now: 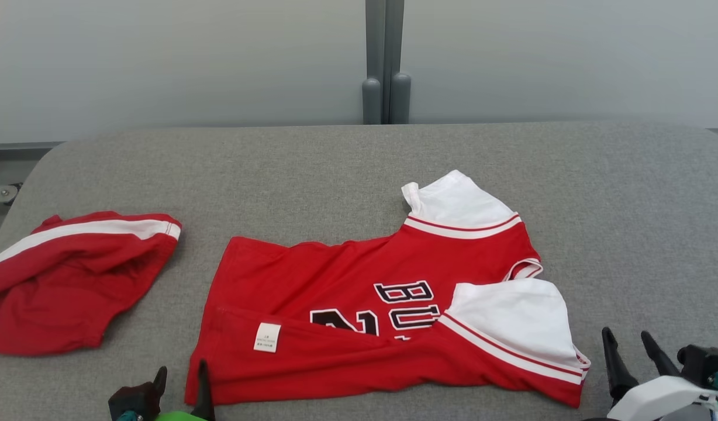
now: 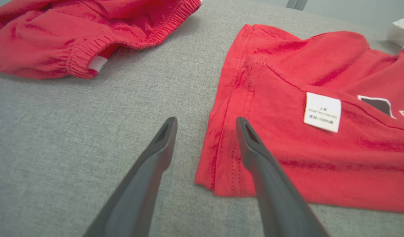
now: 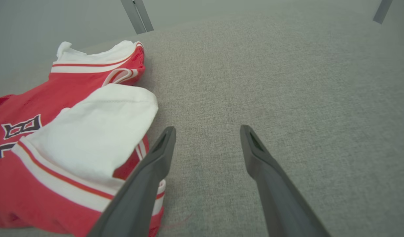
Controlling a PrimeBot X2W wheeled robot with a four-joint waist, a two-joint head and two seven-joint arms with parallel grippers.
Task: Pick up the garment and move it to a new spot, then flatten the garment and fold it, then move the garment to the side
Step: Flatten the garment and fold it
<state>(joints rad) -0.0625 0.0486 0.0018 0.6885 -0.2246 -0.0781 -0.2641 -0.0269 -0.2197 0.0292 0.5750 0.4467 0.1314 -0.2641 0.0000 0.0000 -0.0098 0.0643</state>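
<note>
Fingers [image 2: 156, 158] parted beside red jersey [image 1: 347, 286], red shorts [image 1: 72, 280] further left

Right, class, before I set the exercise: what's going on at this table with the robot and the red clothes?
A two-armed robot is partway through folding a red and white shirt on a grey table. The shirt lies sideways, its near edge folded over so the inside label shows, with one white sleeve on top. Both hands are open and hold nothing: the left hand is at the hem corner, the right hand beside the sleeve end. Red shorts lie crumpled to the left, apart from the shirt.
</note>
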